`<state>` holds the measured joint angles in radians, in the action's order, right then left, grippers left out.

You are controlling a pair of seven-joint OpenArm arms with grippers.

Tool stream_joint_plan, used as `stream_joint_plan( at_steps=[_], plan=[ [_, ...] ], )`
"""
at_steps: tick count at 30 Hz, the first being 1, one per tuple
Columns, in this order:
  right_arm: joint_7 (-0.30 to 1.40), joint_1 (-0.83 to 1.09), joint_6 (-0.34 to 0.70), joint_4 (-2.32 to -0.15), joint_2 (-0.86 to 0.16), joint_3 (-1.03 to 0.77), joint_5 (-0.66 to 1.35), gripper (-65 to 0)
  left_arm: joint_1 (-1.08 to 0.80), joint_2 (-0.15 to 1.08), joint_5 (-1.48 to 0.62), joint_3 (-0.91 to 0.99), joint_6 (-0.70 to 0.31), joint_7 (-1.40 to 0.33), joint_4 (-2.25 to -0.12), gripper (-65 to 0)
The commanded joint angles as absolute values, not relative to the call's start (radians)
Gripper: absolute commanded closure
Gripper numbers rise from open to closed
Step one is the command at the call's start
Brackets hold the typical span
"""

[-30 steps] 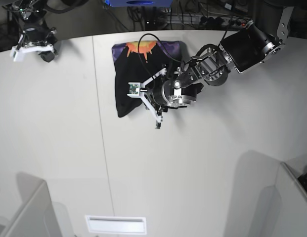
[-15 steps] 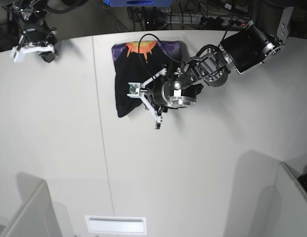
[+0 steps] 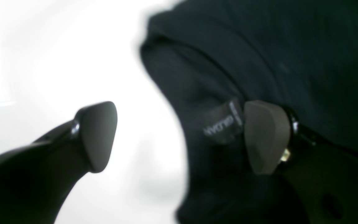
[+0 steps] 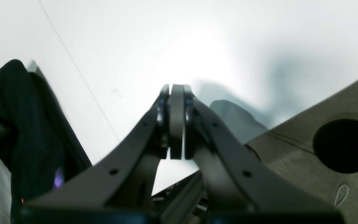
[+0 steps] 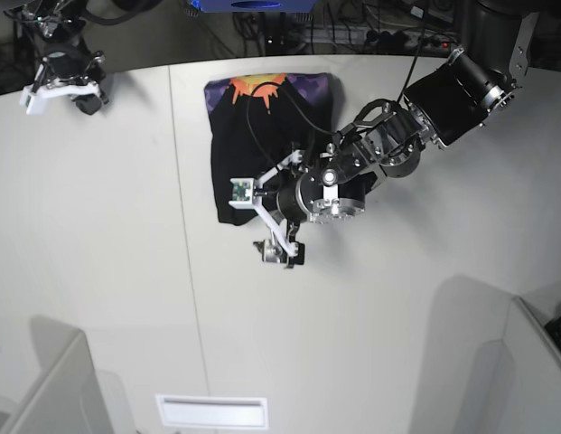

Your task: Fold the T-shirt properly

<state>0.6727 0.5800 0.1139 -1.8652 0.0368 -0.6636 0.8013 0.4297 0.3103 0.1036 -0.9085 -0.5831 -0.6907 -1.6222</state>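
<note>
I see the white desk [image 5: 370, 307] filling most of the base view, with a thin seam running from far to near left of centre. At its far edge, around the middle, lies the T-shirt [image 5: 262, 136], folded into a compact black bundle with the orange, yellow and purple print showing along its far side. The left arm [image 5: 443, 90] reaches in from the far right and lies across the right part of the bundle, so that side of the cloth is hidden from me.

The left tool [image 5: 257, 221] is above the middle of the shirt's near edge, its jaws spread wide with nothing between them. In the left wrist view one pad [image 3: 267, 137] is above the black cloth beside a small sewn label [image 3: 222, 124], while the other pad [image 3: 98, 133] stands over bare desk, well apart from the fabric.

The right tool [image 5: 63, 77] is parked at the far left corner of the desk, well apart from the shirt. In the right wrist view its fingers [image 4: 176, 121] are pressed together, gripping nothing.

Behind the far edge I make out a tangle of cables [image 5: 370, 32]. Grey partition panels [image 5: 45, 389] stand at the near left and near right corners, and a white slotted plate [image 5: 212, 411] lies near the front edge.
</note>
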Motion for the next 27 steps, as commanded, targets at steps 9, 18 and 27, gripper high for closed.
stream_joint_plan(
  at_steps=[9,18,27],
  plan=[
    [0.656,0.590,0.252,-1.885,0.024,-0.676,0.806,0.0,0.303,0.314,0.105,-0.595,-0.575,-0.671,-1.917,-49.0],
    [0.651,0.622,0.400,-1.963,0.056,-0.668,0.593,0.0,0.036,0.337,0.105,-0.312,-0.575,-0.575,-1.985,0.0],
    [0.633,0.717,0.638,-2.000,0.099,-0.730,0.476,0.0,-0.338,0.513,0.117,-0.186,-0.570,0.016,-1.979,0.0]
  ],
)
